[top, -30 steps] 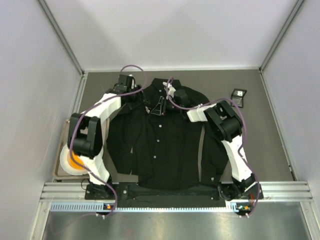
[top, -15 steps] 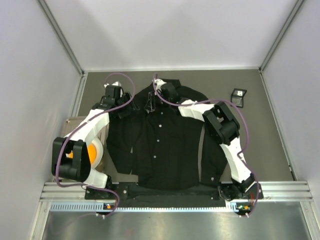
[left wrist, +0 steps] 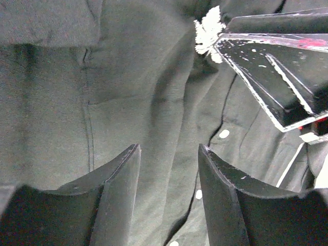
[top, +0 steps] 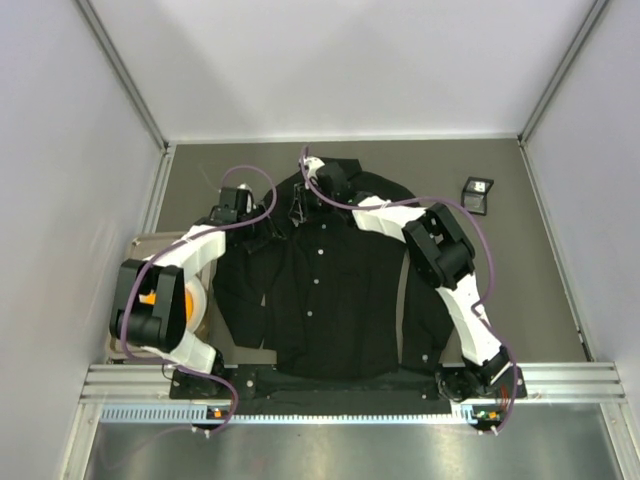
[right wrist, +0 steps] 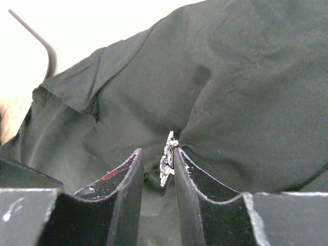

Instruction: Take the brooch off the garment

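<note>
Brooch (right wrist: 168, 158) removal is at the grasp step: right gripper (right wrist: 157, 151) jaws stand narrow around it (firm pinch not confirmable), on the puckered upper front of the shirt (right wrist: 246, 102). Left gripper (left wrist: 169, 147) hangs spread above the shirt, holding nothing. Next move: clamp, hold shirt down, pull away gently.

Grey-brown table (top: 520, 300): small black box (top: 478, 194) near its far right corner; beige tray (top: 148, 243) at its left edge, holding a white-and-orange round object (top: 197, 298); aluminium rail (top: 560, 380) along its near edge.
</note>
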You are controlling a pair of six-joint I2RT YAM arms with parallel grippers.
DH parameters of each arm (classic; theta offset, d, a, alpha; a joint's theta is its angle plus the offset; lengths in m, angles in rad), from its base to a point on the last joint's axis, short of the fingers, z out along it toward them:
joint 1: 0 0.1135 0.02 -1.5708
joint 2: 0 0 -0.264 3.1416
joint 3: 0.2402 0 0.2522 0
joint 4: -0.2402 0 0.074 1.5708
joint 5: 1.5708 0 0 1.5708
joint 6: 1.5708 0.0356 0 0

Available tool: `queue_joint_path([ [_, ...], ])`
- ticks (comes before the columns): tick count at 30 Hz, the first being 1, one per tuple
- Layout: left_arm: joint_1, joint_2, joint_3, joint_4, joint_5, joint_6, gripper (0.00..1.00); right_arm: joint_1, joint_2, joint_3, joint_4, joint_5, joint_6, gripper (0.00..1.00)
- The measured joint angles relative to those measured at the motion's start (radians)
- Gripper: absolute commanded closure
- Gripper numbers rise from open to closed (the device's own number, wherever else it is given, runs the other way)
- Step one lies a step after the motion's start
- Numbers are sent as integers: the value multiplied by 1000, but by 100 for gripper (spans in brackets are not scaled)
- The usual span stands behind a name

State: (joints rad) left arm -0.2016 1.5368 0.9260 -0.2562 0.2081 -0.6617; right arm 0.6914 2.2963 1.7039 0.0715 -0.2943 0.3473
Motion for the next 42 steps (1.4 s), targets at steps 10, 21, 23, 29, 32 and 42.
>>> queue_joint_path([
  [10,0,32,-56,39,33,-22,46,8,11,5,-31,6,-7,79],
  [21,0,32,-60,63,39,-24,47,8,47,22,-37,27,-3,93],
  [23,0,33,-66,72,39,-25,51,8,54,34,-41,28,-1,94],
  [29,0,48,-116,96,30,-46,54,8,61,66,-39,18,23,96],
  [32,0,56,-131,92,20,-49,57,8,68,72,-28,5,42,96],
  [42,-3,58,-130,83,-15,-69,58,-10,160,159,47,-104,148,97],
])
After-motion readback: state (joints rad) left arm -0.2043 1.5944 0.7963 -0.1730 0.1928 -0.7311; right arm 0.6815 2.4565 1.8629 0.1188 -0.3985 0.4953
